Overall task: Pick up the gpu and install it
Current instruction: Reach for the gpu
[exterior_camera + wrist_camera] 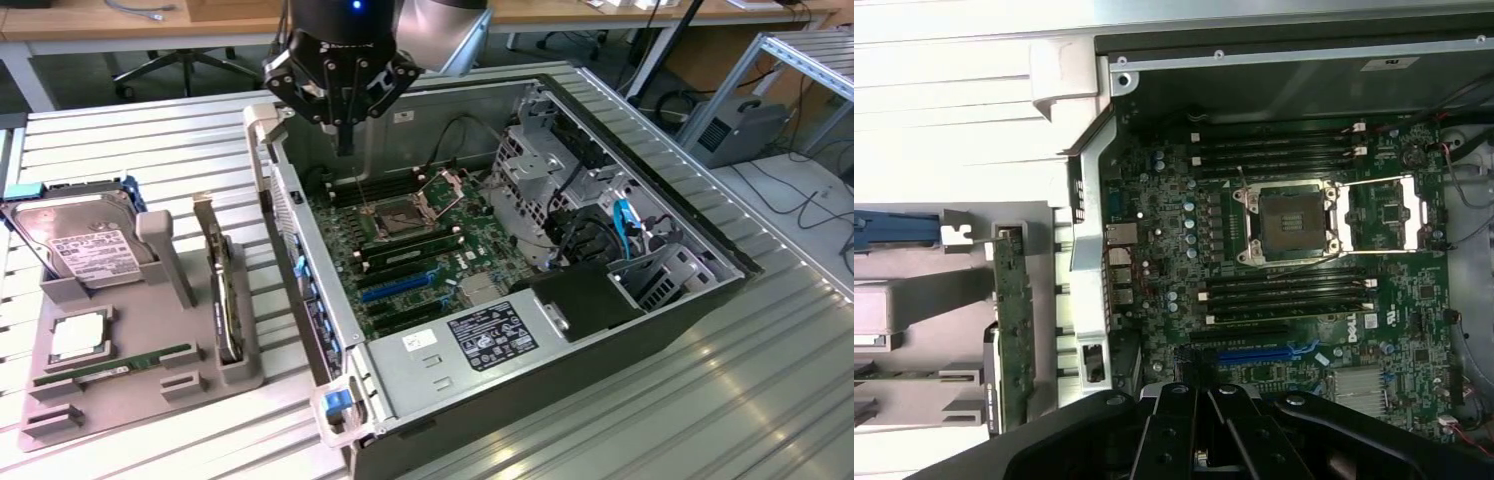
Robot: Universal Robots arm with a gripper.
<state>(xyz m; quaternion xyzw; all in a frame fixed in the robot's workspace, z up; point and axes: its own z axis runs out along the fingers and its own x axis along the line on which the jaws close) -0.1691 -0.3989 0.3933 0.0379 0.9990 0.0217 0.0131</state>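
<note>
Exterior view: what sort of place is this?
Probably a robotics lab: an open PC case on a slatted metal bench, a parts fixture beside it, desks and an office chair behind.

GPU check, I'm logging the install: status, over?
Gripper shut, empty, above the open computer case. GPU upright on edge in the grey holder, beside the case. Nothing blocking it.

Bright, even light from overhead. Soft sheen on the ribbed metal surface (727,400) beside the computer case (561,400), washed out to near white beyond the case's rim in the wrist view. Dimmer inside the case, deep shadow in its corners. Gripper (1199,420) dark, almost a silhouette above the case's interior
</note>
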